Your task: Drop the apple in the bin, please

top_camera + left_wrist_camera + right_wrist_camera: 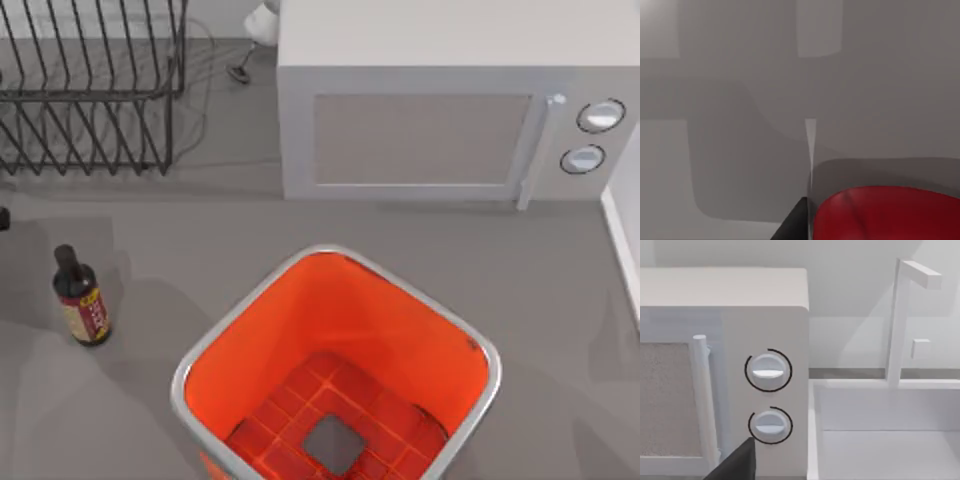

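Top view: rounded-square bin (480,352), silver rim, glossy orange gridded inside.

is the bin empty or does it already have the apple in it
Empty. In the top view the bin shows only its orange walls and gridded floor with the grey square; no apple lies inside.

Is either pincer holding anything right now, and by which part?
Cannot be told. The left wrist view shows the apple close beside a dark finger, but no grip is visible. The bin holds no apple.
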You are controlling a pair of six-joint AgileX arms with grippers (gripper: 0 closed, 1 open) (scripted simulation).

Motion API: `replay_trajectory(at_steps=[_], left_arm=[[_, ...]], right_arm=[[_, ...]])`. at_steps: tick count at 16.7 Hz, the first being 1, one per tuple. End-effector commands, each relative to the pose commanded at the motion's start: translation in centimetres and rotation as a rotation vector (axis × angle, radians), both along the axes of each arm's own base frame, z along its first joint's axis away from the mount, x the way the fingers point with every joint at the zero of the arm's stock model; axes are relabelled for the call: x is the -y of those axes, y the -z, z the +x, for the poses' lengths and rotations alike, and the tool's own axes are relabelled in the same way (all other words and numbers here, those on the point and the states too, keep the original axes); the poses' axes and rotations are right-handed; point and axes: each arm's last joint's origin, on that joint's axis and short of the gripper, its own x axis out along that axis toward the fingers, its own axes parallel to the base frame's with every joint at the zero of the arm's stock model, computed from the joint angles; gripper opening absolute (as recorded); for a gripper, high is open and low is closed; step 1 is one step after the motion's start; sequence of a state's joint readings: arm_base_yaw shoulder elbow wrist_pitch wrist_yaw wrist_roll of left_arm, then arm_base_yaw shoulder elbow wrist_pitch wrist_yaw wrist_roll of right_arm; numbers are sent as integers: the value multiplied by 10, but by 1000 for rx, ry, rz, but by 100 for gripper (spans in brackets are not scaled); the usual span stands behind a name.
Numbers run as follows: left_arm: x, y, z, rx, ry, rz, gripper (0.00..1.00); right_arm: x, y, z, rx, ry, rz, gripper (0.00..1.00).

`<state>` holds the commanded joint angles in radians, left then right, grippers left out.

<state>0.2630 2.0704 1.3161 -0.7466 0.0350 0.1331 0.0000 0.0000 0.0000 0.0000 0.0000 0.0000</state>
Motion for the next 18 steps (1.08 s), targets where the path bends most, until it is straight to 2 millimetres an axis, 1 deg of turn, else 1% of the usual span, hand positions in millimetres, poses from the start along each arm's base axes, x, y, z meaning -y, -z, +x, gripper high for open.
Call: replay_trajectory(at_steps=[7, 8, 10, 11, 13, 15, 18], left_arm=[[0, 0, 0, 0, 0, 0, 0], [-1, -5, 0, 9, 5, 18, 0], [-2, -9, 2, 10, 3, 18, 0], [-3, -15, 4, 13, 2, 19, 0], [-5, -36, 9, 16, 2, 20, 0], [-5, -64, 11, 3, 3, 16, 0], [-4, -109, 8, -20, 4, 10, 0]], right_arm=[[0, 0, 0, 0, 0, 0, 100], [0, 0, 0, 0, 0, 0, 100], [0, 0, 0, 0, 0, 0, 100], [0, 0, 0, 0, 0, 0, 100], [0, 0, 0, 0, 0, 0, 100], [0, 0, 0, 0, 0, 0, 100], [0, 0, 0, 0, 0, 0, 100]])
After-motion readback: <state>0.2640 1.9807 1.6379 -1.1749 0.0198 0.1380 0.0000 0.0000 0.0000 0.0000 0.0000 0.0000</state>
